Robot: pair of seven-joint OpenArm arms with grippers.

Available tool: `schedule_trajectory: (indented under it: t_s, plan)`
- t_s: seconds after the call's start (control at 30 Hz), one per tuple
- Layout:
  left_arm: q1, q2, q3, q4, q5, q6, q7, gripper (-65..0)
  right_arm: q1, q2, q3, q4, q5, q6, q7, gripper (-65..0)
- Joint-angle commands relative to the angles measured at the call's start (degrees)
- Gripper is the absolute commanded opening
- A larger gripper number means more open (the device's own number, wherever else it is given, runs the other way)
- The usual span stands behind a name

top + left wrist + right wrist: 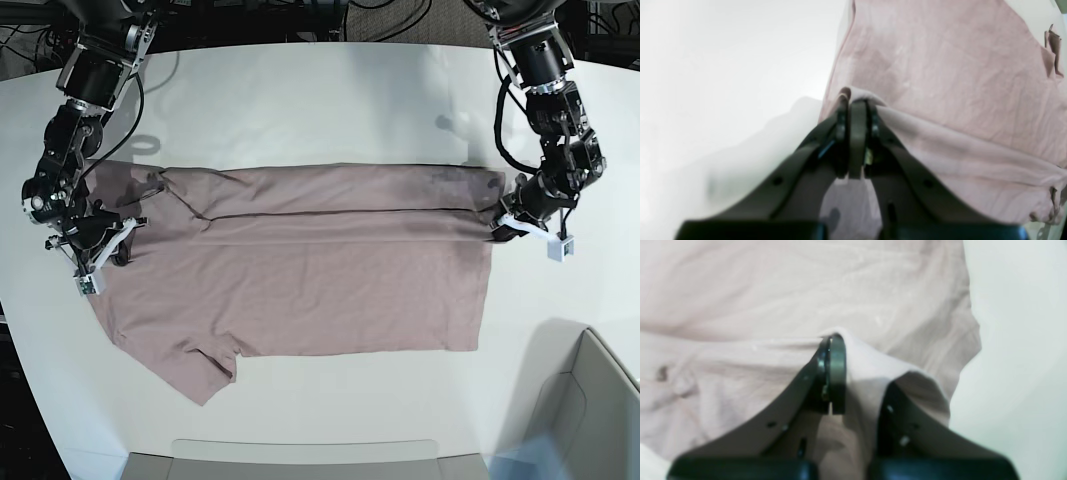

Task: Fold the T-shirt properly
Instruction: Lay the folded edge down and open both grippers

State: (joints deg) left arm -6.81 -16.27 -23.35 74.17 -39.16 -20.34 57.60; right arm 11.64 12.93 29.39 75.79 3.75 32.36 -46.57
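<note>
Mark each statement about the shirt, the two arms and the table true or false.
1. The dusty pink short-sleeved cotton T-shirt lies spread on the white table. True.
2. The left gripper hangs open above bare table. False: its jaws are shut on a fold of the shirt's edge.
3. The right gripper pinches shirt fabric. True.
4. The shirt is folded into a small square. False: it lies long, one lengthwise fold begun.

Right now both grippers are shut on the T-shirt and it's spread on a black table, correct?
Not quite: the table is white, as the base view shows. The rest holds: left gripper and right gripper are each shut on the T-shirt.
</note>
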Motion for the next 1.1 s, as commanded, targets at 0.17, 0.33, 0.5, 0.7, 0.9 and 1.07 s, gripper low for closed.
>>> schedule_trajectory:
  t_s: [0.17, 0.33, 0.5, 0.7, 0.9, 1.07]
  plan:
    - [-2.0, -0.6, 0.1, 1.0, 5.4, -0.2, -3.4, -65.0, 3.2, 1.7, -2.0, -2.2, -0.1, -0.1, 2.3, -65.0]
    - [-1.9, -0.6, -0.3, 1.1, 5.5, -0.2, -3.0, -65.0, 3.2, 1.5, -1.7, -1.6, -0.1, -0.1, 2.3, -63.8]
    - [-1.7, -0.8, -0.4, 1.2, 5.5, -0.2, -3.0, -65.0, 2.7, 1.8, -1.7, -0.5, 0.0, -0.1, 2.4, -45.0]
    - [-1.5, -0.9, -2.9, 1.4, 5.6, -0.2, -3.0, -65.0, 1.9, 2.3, -0.2, 5.2, 0.0, -0.1, 2.4, -36.3]
    - [-1.5, -0.8, -8.3, 3.9, 5.7, -0.2, -3.0, -65.0, 0.2, 2.5, 3.3, 10.3, 0.3, -0.1, 2.1, -36.5]
    - [0.1, -0.7, -8.1, 7.5, 5.6, -0.2, -2.9, -65.0, -5.4, 2.5, 3.0, 14.2, 6.0, -0.1, 2.1, -36.5]
